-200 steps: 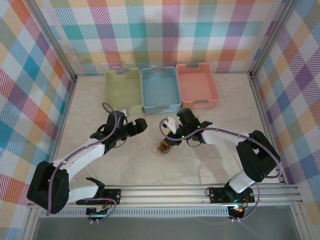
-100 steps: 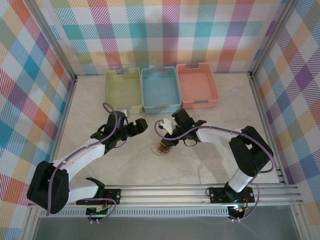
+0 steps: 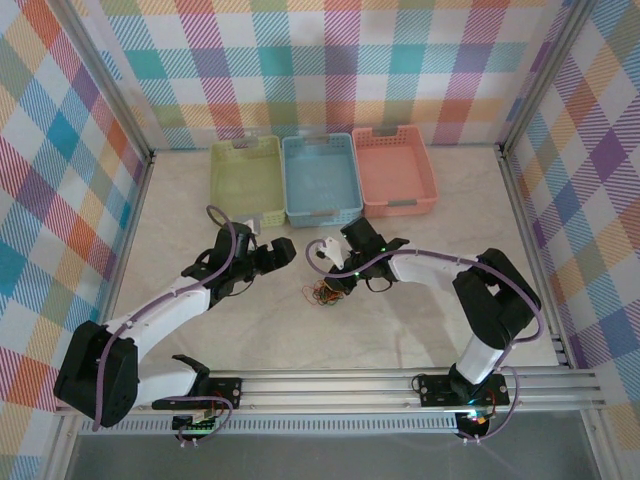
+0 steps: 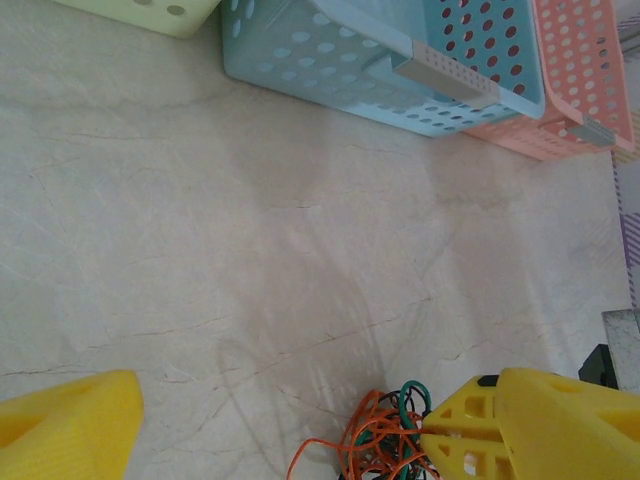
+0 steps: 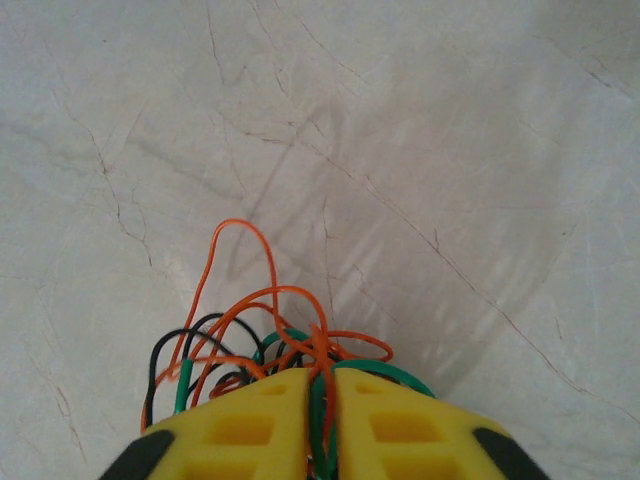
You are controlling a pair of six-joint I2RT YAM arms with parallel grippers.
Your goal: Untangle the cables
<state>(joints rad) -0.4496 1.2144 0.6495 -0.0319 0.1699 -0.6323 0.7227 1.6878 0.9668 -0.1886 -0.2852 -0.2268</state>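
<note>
Orange, black and dark green cables (image 3: 322,294) lie in one small knot on the pale marbled table (image 3: 430,320), in front of the blue basket (image 3: 320,214) and well apart from it. The right gripper (image 3: 335,286) reaches in from the basket's right front. Its yellow fingers (image 5: 250,430) are pressed together, pinching green and orange strands of the knot. The left gripper (image 3: 283,252) hangs in front of the blue basket's left corner, near the knot, its fingers spread wide around nothing. Bare tabletop runs between knot and basket. A green basket (image 3: 216,175) and a pink basket (image 3: 395,206) sit just beside the blue one.
</note>
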